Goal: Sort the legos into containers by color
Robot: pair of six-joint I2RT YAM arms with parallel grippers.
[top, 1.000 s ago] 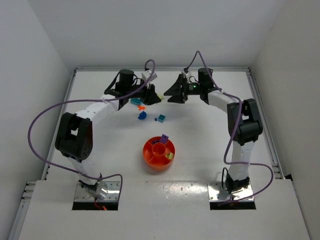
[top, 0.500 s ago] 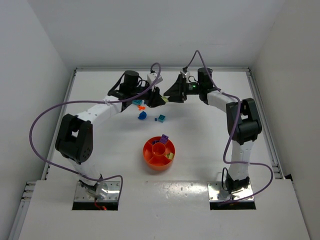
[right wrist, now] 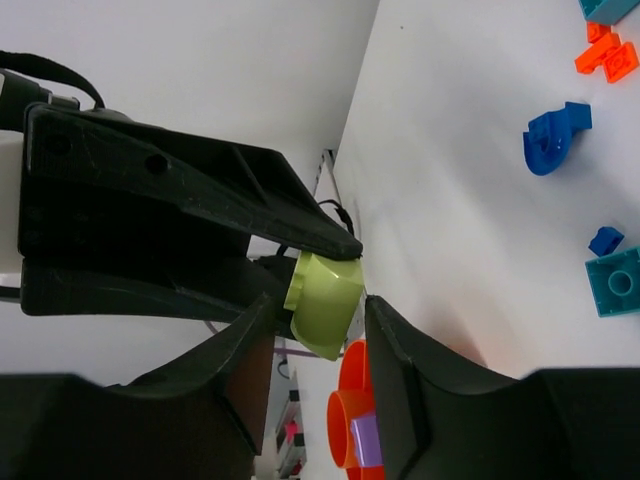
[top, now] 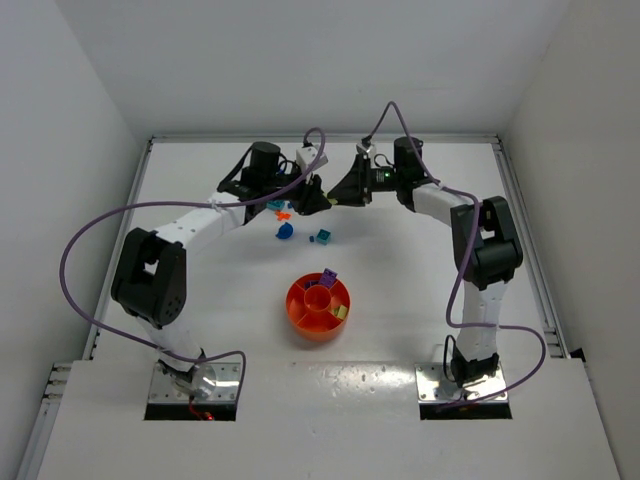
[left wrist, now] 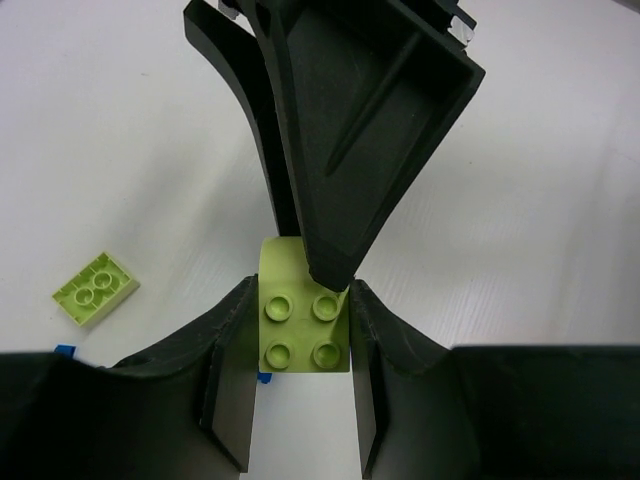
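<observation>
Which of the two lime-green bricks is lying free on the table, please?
The thin flat one at the left wrist view's left; the taller four-stud brick is clamped in the left claw.

we see bright, even white light from above in all three views. the white table (top: 400,260) shows mild glare and only soft, pale shadows under the arms (top: 190,222). in the wrist views the near black fingers (left wrist: 150,400) are dark, with little detail and slightly soft edges, while the green brick (left wrist: 305,320) is sharp.
</observation>
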